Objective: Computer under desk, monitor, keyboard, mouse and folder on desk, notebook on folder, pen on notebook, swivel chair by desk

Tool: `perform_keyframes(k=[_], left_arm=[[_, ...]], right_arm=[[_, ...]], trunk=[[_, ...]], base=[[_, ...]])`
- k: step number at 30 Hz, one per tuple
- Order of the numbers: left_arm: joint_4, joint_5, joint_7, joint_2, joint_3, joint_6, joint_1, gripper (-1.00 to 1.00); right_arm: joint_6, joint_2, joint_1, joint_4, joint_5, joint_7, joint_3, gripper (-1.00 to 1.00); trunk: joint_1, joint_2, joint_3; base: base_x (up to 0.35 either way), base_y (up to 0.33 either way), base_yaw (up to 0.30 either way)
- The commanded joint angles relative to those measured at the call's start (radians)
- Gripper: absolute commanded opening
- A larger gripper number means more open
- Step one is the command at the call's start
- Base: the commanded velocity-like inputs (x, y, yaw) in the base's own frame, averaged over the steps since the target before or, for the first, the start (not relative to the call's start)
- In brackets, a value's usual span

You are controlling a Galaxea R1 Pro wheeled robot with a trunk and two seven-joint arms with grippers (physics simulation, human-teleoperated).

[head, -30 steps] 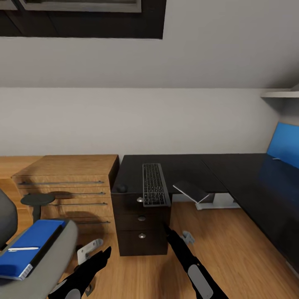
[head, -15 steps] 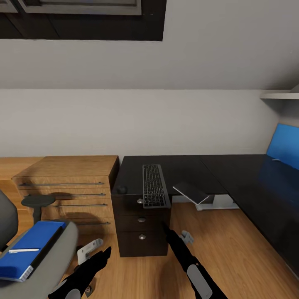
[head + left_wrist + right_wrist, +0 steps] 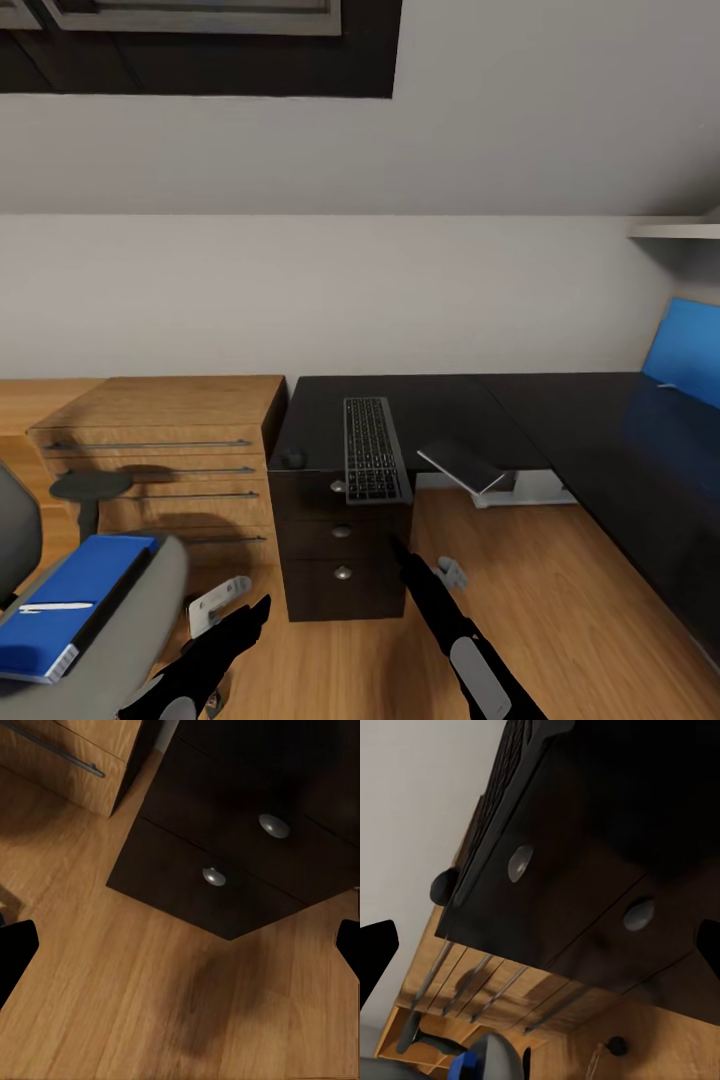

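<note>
White wall fills the upper frame of my head view; below it the black bench (image 3: 560, 420) runs from centre to right. On it the keyboard (image 3: 374, 448) lies lengthwise above the dark drawer unit (image 3: 340, 560). At lower left the blue folder (image 3: 70, 600) rests on the swivel chair (image 3: 130, 630). My left hand (image 3: 180, 945) hangs spread over the wooden floor (image 3: 112, 1005). My right hand (image 3: 540, 945) is spread too, holding nothing, facing the drawers.
</note>
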Motion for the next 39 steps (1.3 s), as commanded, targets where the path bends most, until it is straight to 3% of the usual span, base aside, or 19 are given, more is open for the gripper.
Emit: perform_keyframes(k=[1,17,29,39], left_arm=[[-0.001,0.008,0.009,0.001,-0.008,0.0,0.0,1.0],[0.007,0.008,0.009,0.003,-0.022,0.002,0.0,1.0],[0.011,0.008,0.01,0.003,-0.022,-0.001,0.0,1.0],[0.011,0.008,0.01,0.003,-0.022,-0.001,0.0,1.0]], right_arm=[[-0.005,0.0,-0.001,0.002,-0.009,0.003,0.004,1.0],[-0.004,0.0,-0.001,0.002,-0.009,0.002,0.005,1.0],[-0.002,0.0,-0.001,0.002,-0.009,0.002,0.005,1.0],[-0.002,-0.001,-0.001,0.002,-0.009,0.002,0.005,1.0]], trunk=[[0.0,0.0,-0.001],[0.0,0.0,-0.001],[-0.046,0.084,0.037],[-0.046,0.084,0.037]], base=[[0.241,0.117,0.0],[0.068,0.032,0.0],[0.003,0.002,0.0],[0.0,0.0,0.0]])
